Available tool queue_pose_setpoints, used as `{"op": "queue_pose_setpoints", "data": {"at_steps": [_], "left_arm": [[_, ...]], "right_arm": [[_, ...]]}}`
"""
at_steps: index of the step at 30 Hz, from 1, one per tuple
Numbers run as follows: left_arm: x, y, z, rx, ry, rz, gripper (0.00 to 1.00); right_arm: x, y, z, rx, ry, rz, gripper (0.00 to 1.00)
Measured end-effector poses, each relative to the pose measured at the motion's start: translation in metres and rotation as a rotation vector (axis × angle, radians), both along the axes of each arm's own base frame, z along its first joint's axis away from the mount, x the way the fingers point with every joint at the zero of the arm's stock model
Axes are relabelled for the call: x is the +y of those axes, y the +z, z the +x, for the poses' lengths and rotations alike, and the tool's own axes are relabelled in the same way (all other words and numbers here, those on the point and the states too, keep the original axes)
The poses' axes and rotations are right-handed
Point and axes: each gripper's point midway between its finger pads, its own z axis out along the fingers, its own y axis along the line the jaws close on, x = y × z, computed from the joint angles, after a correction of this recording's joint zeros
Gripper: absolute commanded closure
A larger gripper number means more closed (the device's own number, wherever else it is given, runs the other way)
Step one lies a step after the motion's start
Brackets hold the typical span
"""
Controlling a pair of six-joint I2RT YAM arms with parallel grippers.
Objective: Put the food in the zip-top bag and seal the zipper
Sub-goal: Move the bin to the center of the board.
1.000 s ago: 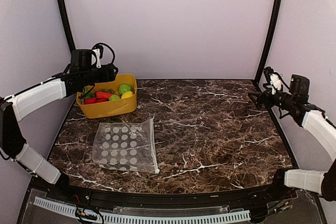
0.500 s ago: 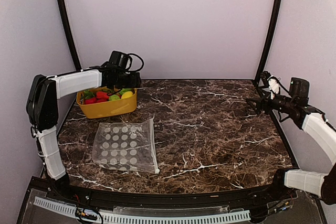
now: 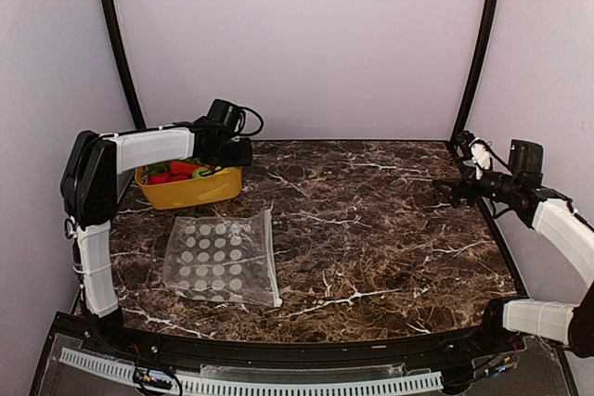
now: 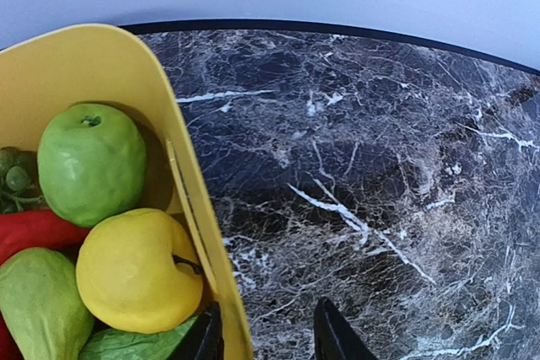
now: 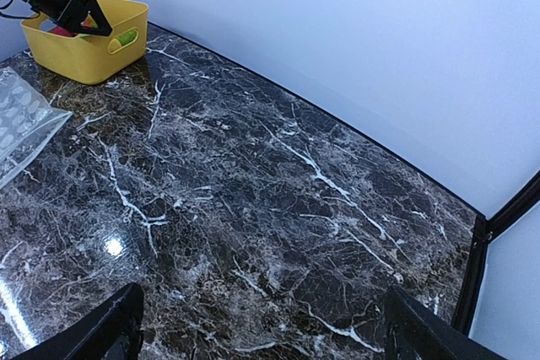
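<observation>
Two-arm station: current state

Left arm (image 3: 153, 147) folds sharply over yellow bin (image 4: 101, 56); left tool (image 4: 266, 330) parted, fingers (image 4: 333, 335) astride bin wall. Right arm (image 3: 557, 224) hangs at worktop's (image 3: 371, 220) right edge; right tool (image 5: 266, 326) wide open, empty. Food (image 4: 91, 162) glossy, rounded, in bin, partly cut off. Zip-top bag (image 3: 223, 255) flat, clear, dotted, on marbled worktop; zipper (image 3: 272, 261) faint along right edge.

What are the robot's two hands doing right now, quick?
Left gripper: partly open, one finger on each side of the wall of the yellow bin, not clamped on it.
Right gripper: wide open, holding nothing.
</observation>
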Motion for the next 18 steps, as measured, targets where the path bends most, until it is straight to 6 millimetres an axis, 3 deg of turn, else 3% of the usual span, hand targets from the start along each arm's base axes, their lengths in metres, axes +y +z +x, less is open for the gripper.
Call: {"op": "queue_pose_setpoints", "data": {"at_steps": [11, 18], "left_arm": [[-0.027, 0.004, 0.006, 0.000, -0.037, 0.010, 0.76], [-0.068, 0.006, -0.010, -0.009, -0.131, 0.036, 0.79]], "right_arm": [[0.000, -0.001, -0.001, 0.002, 0.001, -0.002, 0.06], [0.000, 0.002, -0.002, -0.008, 0.000, -0.004, 0.06]]}}
